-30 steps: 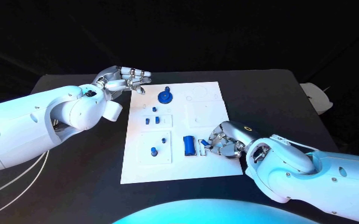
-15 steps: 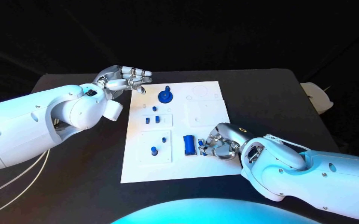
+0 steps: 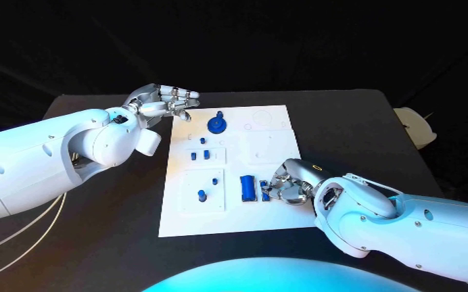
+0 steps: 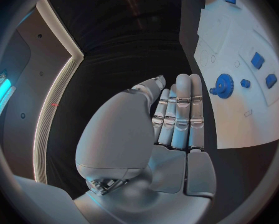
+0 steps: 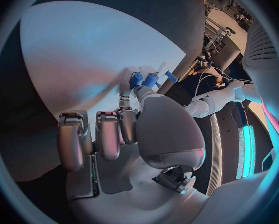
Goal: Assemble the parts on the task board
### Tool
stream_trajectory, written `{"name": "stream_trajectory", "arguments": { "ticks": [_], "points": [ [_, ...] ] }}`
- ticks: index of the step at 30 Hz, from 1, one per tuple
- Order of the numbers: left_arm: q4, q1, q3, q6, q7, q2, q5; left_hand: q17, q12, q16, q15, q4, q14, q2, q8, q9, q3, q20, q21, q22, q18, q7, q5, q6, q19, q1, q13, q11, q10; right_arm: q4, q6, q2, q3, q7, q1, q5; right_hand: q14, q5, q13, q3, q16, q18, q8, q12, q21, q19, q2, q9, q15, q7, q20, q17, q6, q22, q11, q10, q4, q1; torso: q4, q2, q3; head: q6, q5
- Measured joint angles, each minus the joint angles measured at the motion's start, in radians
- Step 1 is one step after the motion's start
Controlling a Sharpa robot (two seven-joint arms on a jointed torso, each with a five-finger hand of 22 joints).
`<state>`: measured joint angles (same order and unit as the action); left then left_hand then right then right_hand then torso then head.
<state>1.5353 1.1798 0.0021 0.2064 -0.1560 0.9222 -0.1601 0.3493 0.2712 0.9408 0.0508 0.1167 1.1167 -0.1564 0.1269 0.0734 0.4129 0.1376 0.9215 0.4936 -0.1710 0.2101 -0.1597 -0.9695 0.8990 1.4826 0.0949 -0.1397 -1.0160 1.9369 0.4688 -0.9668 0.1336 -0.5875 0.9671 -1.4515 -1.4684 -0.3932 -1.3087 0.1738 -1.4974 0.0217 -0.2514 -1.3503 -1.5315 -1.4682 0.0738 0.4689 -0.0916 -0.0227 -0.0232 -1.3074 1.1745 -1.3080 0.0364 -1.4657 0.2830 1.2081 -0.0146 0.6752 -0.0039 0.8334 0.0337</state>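
The right robot hand [image 3: 291, 187] is down on the near right part of the task board [image 3: 273, 150], fingers curled in over a small blue part [image 3: 264, 191]. In the right wrist view the fingertips [image 5: 141, 88] sit right against that small blue part [image 5: 151, 79], with another blue piece just beside it. It looks like a pinch between thumb and finger, though I cannot tell for sure whether the piece is truly gripped or only touched. Just beside it on the board lies a larger blue block [image 3: 247, 188], on its side in its own spot.

The left robot hand [image 3: 162, 103] hangs at the board's far left corner, fingers straight and together — holding nothing, touching nothing that I can see.

My judgement: the step in hand is seating or picking up this small part next to the block. To do it well, keep the pinch low on the piece so it does not tip, move it straight rather than sliding it sideways — the block is close enough to be knocked. Farther up the board the blue gear [image 3: 216, 126] and the small pegs [image 3: 200, 156] stand well apart from this work. The black counter [image 3: 361, 123] lies around the board.
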Motion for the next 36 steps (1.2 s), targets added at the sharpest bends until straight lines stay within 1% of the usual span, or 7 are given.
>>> {"name": "stream_trajectory", "arguments": {
  "ticks": [9, 14, 26, 30, 32, 34, 36],
  "points": [
    [0.000, 0.000, 0.000, -0.002, 0.000, 0.001, 0.000, 0.000, 0.000, 0.000, 0.000, 0.000, 0.000, 0.000, 0.000, 0.000, 0.000, 0.000, 0.000, 0.000, 0.000, 0.000, 0.000, 0.000, 0.000, 0.000, 0.000, 0.000, 0.000, -0.001, -0.001, 0.002, 0.000, -0.002, 0.000, -0.004, 0.000, 0.000, 0.000, -0.003, 0.000, 0.000, 0.000, 0.000, 0.000, 0.000, 0.000, 0.002, 0.000, 0.000, 0.000, 0.000, 0.000, 0.000, 0.000, 0.000, -0.003, 0.000, 0.0000, 0.000, 0.0000, -0.002, 0.001],
    [0.000, 0.000, 0.000, -0.003, 0.001, 0.001, 0.000, 0.000, 0.000, 0.000, 0.000, 0.000, 0.000, 0.000, 0.000, 0.000, 0.000, 0.000, 0.000, 0.000, 0.000, 0.000, 0.000, 0.000, 0.000, 0.000, 0.000, 0.000, 0.000, 0.014, 0.008, -0.004, 0.000, -0.002, 0.000, -0.011, 0.002, 0.000, 0.000, -0.007, -0.006, 0.000, -0.003, -0.009, -0.003, 0.000, 0.000, 0.002, -0.002, -0.001, 0.000, 0.000, -0.001, 0.000, 0.000, 0.000, -0.007, 0.000, -0.0002, 0.000, 0.0004, -0.002, -0.001],
    [-0.002, 0.000, 0.000, -0.003, 0.001, 0.003, 0.000, 0.000, 0.000, 0.000, 0.000, 0.000, 0.000, 0.000, 0.000, 0.000, 0.000, 0.000, 0.000, 0.000, 0.000, 0.004, 0.000, 0.004, 0.000, 0.000, -0.001, 0.000, 0.000, 0.071, 0.022, -0.069, 0.000, 0.017, 0.000, -0.014, 0.004, 0.000, 0.000, -0.028, -0.006, 0.000, -0.011, -0.015, -0.008, 0.004, 0.008, 0.010, -0.003, -0.001, 0.004, 0.000, -0.002, 0.000, 0.000, 0.000, -0.008, -0.008, -0.0017, -0.001, 0.0005, -0.002, -0.002],
    [-0.002, 0.000, 0.000, -0.003, 0.002, 0.003, 0.000, 0.000, 0.000, 0.000, 0.000, 0.000, 0.000, 0.000, 0.000, 0.000, 0.000, 0.000, 0.000, 0.000, 0.000, 0.004, 0.000, 0.004, 0.000, 0.000, -0.001, 0.000, 0.000, 0.081, 0.018, -0.085, 0.000, 0.023, -0.001, -0.011, 0.004, 0.000, 0.000, -0.032, -0.006, 0.000, -0.011, -0.015, -0.008, 0.004, 0.008, 0.012, -0.003, -0.001, 0.004, 0.000, -0.002, 0.000, 0.000, 0.000, -0.012, -0.008, -0.0019, -0.001, 0.0006, -0.004, -0.001],
    [-0.003, 0.000, 0.000, -0.003, 0.002, 0.003, 0.000, 0.000, 0.000, 0.000, 0.000, 0.000, 0.000, 0.000, 0.000, 0.000, 0.000, 0.000, 0.000, 0.000, 0.000, 0.004, 0.000, 0.004, 0.000, 0.000, -0.001, 0.000, 0.000, 0.083, 0.012, -0.090, 0.000, 0.026, -0.001, -0.008, 0.004, 0.000, 0.000, -0.036, -0.006, 0.000, -0.014, -0.015, -0.012, 0.004, 0.015, 0.015, -0.003, -0.001, 0.004, 0.000, -0.002, 0.000, 0.000, 0.000, -0.017, -0.001, -0.0018, -0.001, 0.0006, -0.005, 0.000],
    [-0.003, 0.000, 0.000, -0.003, 0.002, 0.003, 0.000, 0.000, 0.000, 0.000, 0.000, 0.000, 0.000, 0.000, 0.000, 0.000, 0.000, 0.000, 0.000, 0.000, 0.000, 0.004, 0.000, 0.004, 0.000, 0.000, -0.001, 0.000, 0.000, 0.084, 0.008, -0.092, 0.000, 0.029, -0.002, -0.006, 0.004, 0.000, 0.000, -0.038, -0.006, 0.000, -0.016, -0.015, -0.012, 0.004, 0.021, 0.016, -0.003, -0.001, 0.004, 0.000, -0.002, 0.000, 0.007, 0.000, -0.019, 0.005, -0.0018, -0.001, 0.0006, -0.005, 0.000],
    [-0.003, 0.000, 0.000, -0.004, 0.002, 0.003, 0.000, 0.000, 0.000, 0.000, 0.000, 0.000, 0.000, 0.000, 0.000, 0.000, 0.000, 0.000, 0.000, 0.000, 0.000, 0.004, 0.000, 0.004, 0.000, 0.000, -0.001, 0.000, 0.000, 0.084, 0.003, -0.092, 0.000, 0.031, -0.003, -0.004, 0.004, 0.000, 0.000, -0.038, -0.006, 0.000, -0.016, -0.015, -0.012, 0.004, 0.021, 0.017, -0.003, -0.001, 0.004, 0.000, -0.002, 0.000, 0.007, 0.000, -0.022, 0.005, -0.0012, -0.001, 0.0006, -0.006, 0.001]
  ]
}}
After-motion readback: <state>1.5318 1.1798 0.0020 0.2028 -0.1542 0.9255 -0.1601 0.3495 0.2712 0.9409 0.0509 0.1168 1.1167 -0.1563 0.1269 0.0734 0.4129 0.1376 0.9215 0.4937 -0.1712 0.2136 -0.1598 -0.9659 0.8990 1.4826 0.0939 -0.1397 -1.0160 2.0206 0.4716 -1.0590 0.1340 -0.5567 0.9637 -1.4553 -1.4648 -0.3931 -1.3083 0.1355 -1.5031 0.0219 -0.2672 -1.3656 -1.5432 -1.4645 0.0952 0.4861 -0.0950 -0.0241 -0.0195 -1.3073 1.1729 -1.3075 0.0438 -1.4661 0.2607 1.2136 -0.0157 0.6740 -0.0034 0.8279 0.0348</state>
